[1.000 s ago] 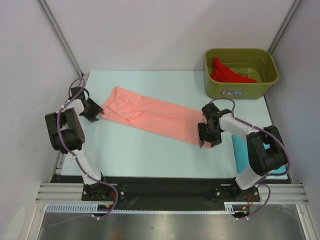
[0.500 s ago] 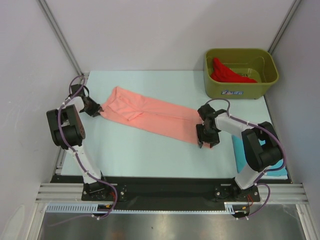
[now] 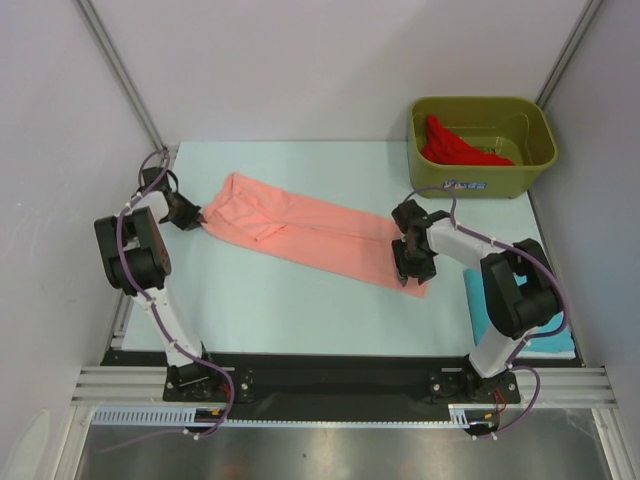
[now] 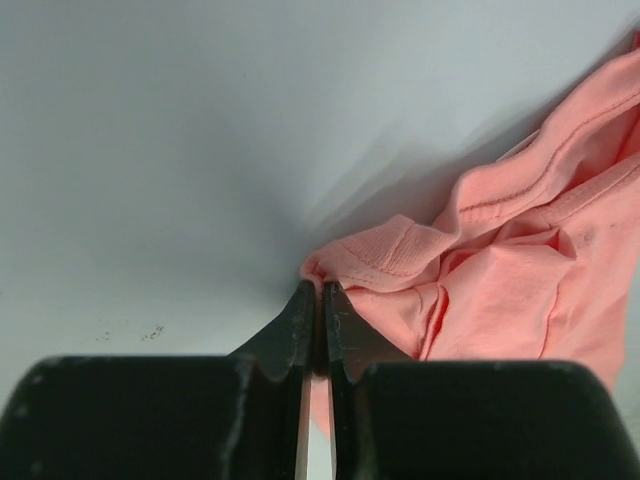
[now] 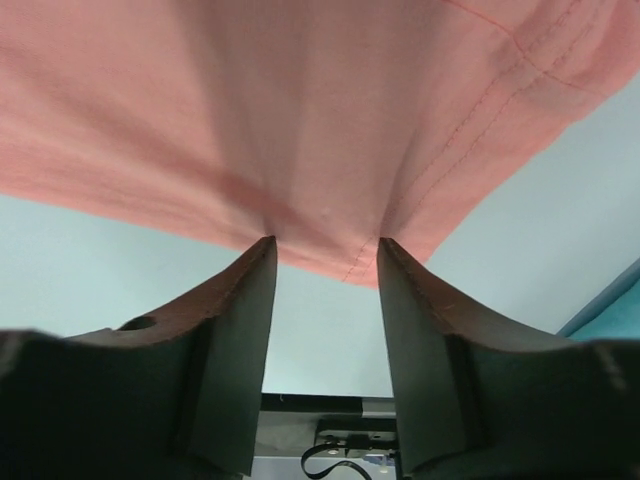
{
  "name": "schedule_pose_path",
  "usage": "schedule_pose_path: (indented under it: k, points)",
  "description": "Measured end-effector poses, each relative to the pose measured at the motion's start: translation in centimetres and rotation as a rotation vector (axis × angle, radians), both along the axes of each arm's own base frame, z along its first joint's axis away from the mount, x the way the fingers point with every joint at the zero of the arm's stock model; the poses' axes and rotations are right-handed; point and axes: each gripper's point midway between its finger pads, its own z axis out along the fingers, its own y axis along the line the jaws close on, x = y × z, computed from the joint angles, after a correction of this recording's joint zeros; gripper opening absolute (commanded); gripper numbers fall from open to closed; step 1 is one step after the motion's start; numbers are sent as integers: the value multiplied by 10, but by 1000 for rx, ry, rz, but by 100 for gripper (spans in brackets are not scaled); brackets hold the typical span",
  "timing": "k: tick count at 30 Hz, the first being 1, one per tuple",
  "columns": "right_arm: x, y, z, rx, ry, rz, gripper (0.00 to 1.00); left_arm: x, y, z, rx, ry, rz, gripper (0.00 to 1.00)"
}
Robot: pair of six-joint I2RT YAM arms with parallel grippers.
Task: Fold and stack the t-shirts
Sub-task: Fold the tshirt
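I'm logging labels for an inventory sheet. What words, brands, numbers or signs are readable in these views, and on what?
A small sticker on the front wall of the olive-green plastic tub: printed marks, too small to read.
The salmon-pink fabric t-shirt: no print visible.
No other text shows in any view.

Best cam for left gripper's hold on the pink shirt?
Left wrist: left gripper closed on a bunched corner of the pink shirt. Top external: gripper at that corner, jaws too small to read. Right wrist: only the shirt's other end.
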Motion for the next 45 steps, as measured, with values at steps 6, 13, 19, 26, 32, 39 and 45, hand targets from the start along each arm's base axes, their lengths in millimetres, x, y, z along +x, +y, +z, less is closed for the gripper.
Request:
schedule_pose_path:
  k: [6, 13, 19, 26, 32, 39, 45]
  points:
    - [-6, 0, -6, 5, 26, 7, 47, 8, 1, 0, -11, 0, 2, 1]
    - [-15, 4, -12, 21, 50, 28, 58, 17, 1, 1, -27, -10, 15, 1]
    - [-17, 6, -13, 39, 40, 36, 51, 30, 1, 2, -45, -28, 11, 0]
    - [-18, 5, -14, 29, 43, 6, 19, 53, -8, 5, -106, -128, -17, 0]
    - [-29, 24, -14, 39, 44, 16, 5, 79, -18, 3, -166, -213, -22, 0]
    - [-87, 108, -12, 139, 109, 159, 6, 132, -22, 5, -221, -341, 17, 0]
    - [-142, 201, -9, 255, 228, 303, 17, 179, -20, 9, -192, -381, 2, 39]
